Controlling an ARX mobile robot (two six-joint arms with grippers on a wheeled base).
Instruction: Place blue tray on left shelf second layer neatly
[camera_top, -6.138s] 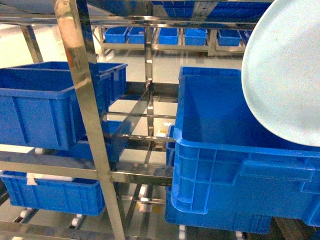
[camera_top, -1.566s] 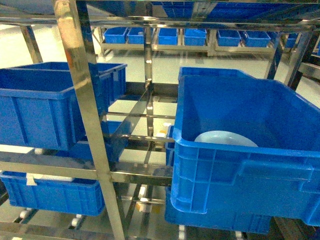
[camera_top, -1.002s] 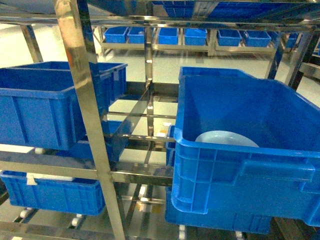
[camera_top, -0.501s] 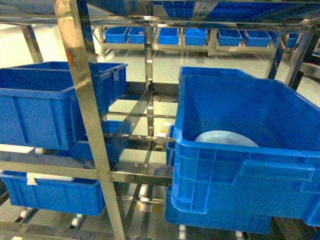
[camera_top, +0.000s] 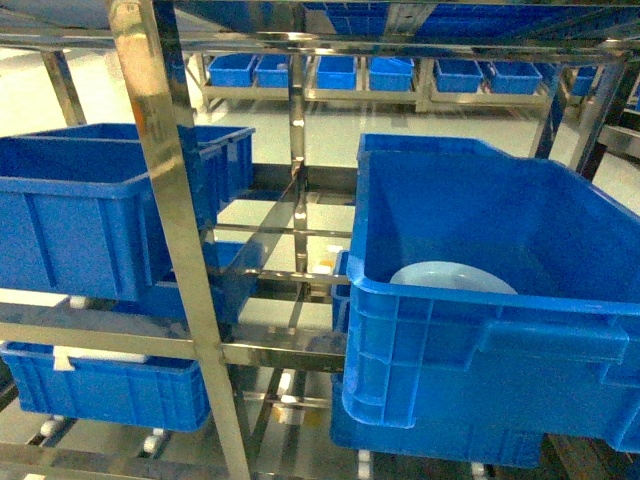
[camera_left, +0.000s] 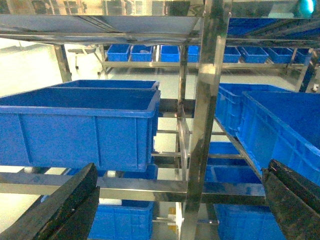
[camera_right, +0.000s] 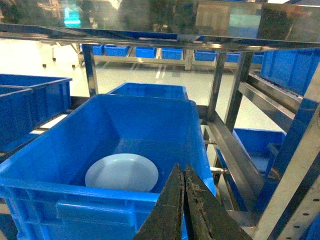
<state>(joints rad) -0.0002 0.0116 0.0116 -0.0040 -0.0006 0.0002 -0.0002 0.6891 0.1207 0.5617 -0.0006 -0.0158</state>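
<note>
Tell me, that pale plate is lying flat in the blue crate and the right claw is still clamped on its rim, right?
Not quite. The plate does lie flat in the blue crate, but the right claw is shut on nothing, pulled back outside the crate's near wall; the right wrist view shows it.

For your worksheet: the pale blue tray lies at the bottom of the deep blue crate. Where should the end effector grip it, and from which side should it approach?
Probably the raised rim of the blue tray, reached from above through the open top of the crate. The tray lies flat on the crate floor and the tall walls block any sideways approach. The right end effector is shut above the near wall and would need to open first.
</note>
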